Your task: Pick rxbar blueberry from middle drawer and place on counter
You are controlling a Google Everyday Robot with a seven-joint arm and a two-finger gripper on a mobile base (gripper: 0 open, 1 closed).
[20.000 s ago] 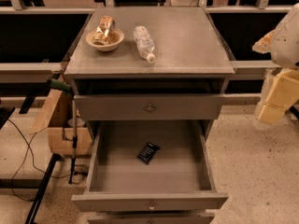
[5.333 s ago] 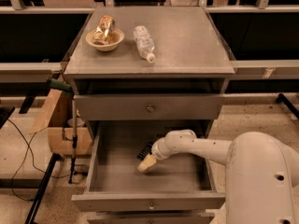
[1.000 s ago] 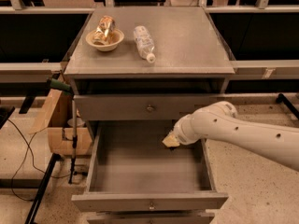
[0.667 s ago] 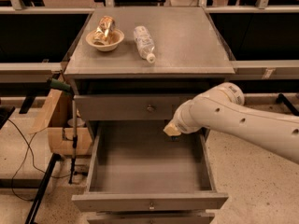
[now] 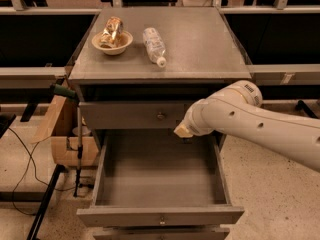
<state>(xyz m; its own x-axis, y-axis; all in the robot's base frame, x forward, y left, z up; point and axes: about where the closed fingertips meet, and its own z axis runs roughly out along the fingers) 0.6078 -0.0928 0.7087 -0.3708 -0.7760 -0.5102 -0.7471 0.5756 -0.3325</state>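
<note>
The middle drawer [image 5: 150, 176] stands pulled open and its floor shows nothing lying on it. My gripper [image 5: 183, 132] is above the drawer's back right, just in front of the closed drawer front above it. A small dark sliver of the rxbar blueberry [image 5: 186, 140] pokes out under the gripper's tip, so the gripper is shut on it; most of the bar is hidden. My white arm [image 5: 260, 124] reaches in from the right. The counter [image 5: 200, 39] is the grey top of the cabinet, above and behind the gripper.
A clear plastic bottle [image 5: 154, 45] lies on the counter's left half, next to a bowl [image 5: 113, 44] holding a shiny gold-and-silver wrapper [image 5: 111, 29]. The top drawer front [image 5: 130, 115] is closed. A cardboard box [image 5: 65, 136] and cables sit on the floor at left.
The gripper has lifted out of the middle drawer and risen toward the top drawer front, carrying the bar. The drawer floor, where the bar lay earlier, now has nothing on it.
</note>
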